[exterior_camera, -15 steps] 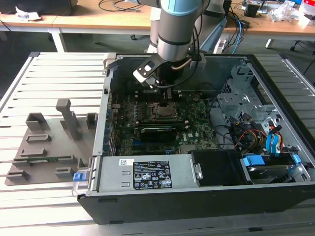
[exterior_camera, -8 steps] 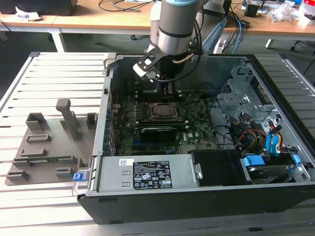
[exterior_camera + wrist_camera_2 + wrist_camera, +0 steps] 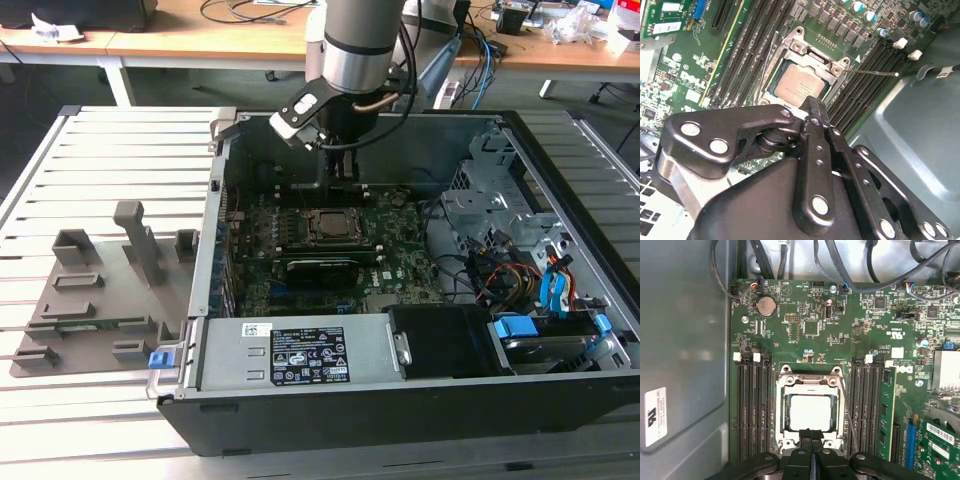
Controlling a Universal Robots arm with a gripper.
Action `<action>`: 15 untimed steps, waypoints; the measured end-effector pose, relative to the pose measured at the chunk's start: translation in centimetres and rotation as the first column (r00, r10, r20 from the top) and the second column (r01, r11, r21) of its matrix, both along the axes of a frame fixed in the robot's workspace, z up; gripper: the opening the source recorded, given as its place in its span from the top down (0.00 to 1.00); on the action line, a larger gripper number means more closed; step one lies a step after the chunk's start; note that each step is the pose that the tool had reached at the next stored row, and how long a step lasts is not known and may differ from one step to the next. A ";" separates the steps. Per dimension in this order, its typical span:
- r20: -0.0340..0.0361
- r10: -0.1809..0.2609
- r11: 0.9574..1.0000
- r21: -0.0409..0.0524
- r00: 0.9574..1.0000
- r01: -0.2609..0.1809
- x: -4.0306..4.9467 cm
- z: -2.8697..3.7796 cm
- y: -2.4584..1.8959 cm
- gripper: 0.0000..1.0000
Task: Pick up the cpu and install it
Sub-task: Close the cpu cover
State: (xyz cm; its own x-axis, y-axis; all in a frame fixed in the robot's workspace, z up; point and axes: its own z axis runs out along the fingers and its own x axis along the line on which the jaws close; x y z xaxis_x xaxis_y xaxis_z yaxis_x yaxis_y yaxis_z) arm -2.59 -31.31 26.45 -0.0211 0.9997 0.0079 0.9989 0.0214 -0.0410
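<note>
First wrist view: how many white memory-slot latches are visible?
4 white latches: two on one side of the cpu socket, two on the other, all at the coin cell battery end. The gripper may hide others.

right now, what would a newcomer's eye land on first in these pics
The open computer case in the middle of the slatted table, with the arm reaching down into it. In both wrist views the silvery cpu lies in the motherboard socket, and the claw, fingers together and empty, hangs at the socket's edge. A grey fixture plate lies on the exterior view's left.
</note>
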 end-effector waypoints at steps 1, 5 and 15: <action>0.000 0.000 1.000 0.000 1.000 0.000 0.00 0.28 0.00 0.89; 0.000 0.000 1.000 0.000 1.000 0.000 0.00 1.44 0.00 0.89; 0.000 0.000 1.000 0.000 1.000 0.000 0.00 1.62 0.00 0.89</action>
